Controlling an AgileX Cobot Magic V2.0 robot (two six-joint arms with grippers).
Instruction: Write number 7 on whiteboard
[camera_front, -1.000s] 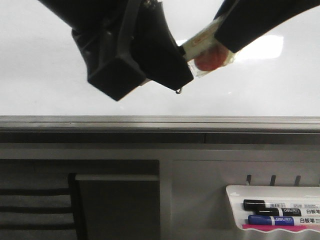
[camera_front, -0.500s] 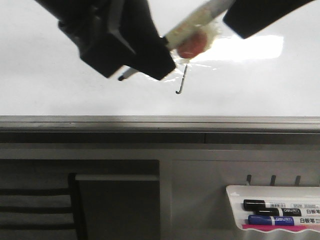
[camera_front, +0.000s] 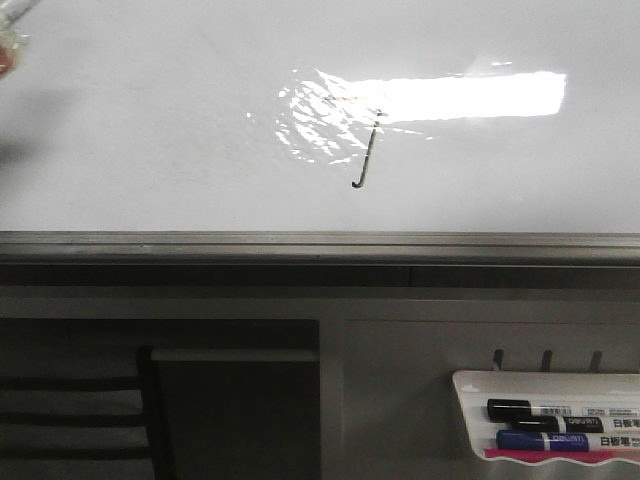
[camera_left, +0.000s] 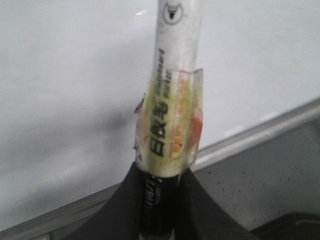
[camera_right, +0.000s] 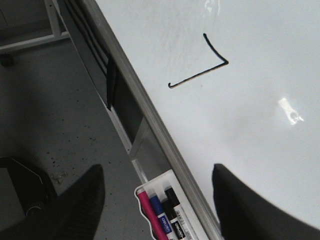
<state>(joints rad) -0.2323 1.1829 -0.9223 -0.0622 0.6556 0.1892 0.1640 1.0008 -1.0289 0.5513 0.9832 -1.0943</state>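
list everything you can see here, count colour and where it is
whiteboard: 1, glossy white with a bright rectangular glare, fills the upper front view; grey frame rail along its lower edge
number 7: 1, thin dark marker line, on the whiteboard just below the glare; seen whole in the right wrist view
marker tray: 1, white, below the board at lower right
tray markers: 4 in the right wrist view, two black, one blue and one pink-red, lying side by side in the tray
held marker: 1, white barrel wrapped in yellowish tape with an orange patch, in the left gripper
left gripper: black, shut on the held marker
right gripper: black fingers spread apart, empty
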